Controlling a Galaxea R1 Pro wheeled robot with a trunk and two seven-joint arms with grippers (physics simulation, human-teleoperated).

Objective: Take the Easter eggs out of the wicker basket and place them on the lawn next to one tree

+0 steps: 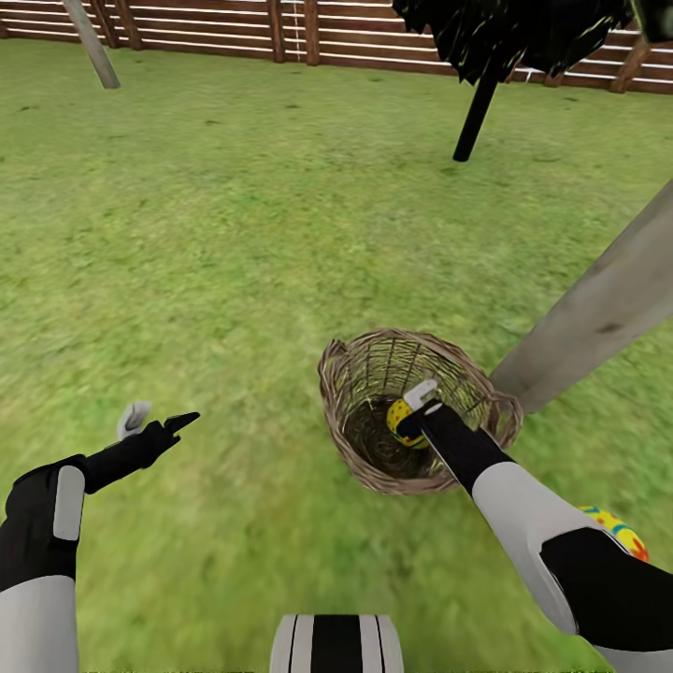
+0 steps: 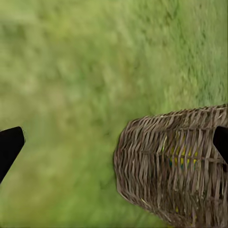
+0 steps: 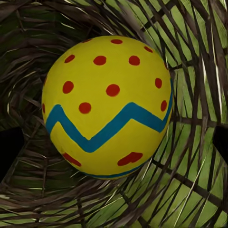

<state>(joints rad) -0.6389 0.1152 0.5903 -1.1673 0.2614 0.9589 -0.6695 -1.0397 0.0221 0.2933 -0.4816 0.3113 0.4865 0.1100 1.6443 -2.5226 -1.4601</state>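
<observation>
Right tool (image 1: 418, 409) down inside wicker basket (image 1: 355, 374), fingers either side of egg (image 3: 107, 107); grip not confirmed, can't tell. Left tool (image 1: 157, 421) wide, over lawn (image 1: 234, 234). Second egg (image 1: 619, 529) on grass beside tree trunk (image 1: 598, 308).

a bright yellow easter egg (image 3: 108, 107) is marked with red dots and a blue zigzag band. the wicker basket (image 1: 346, 439) is woven in brown. the lawn (image 1: 215, 243) is mottled green. a pale grey-beige trunk (image 1: 598, 308), a black-trunked dark tree (image 1: 479, 107) and a brown slatted fence (image 1: 234, 23) are seen.
</observation>
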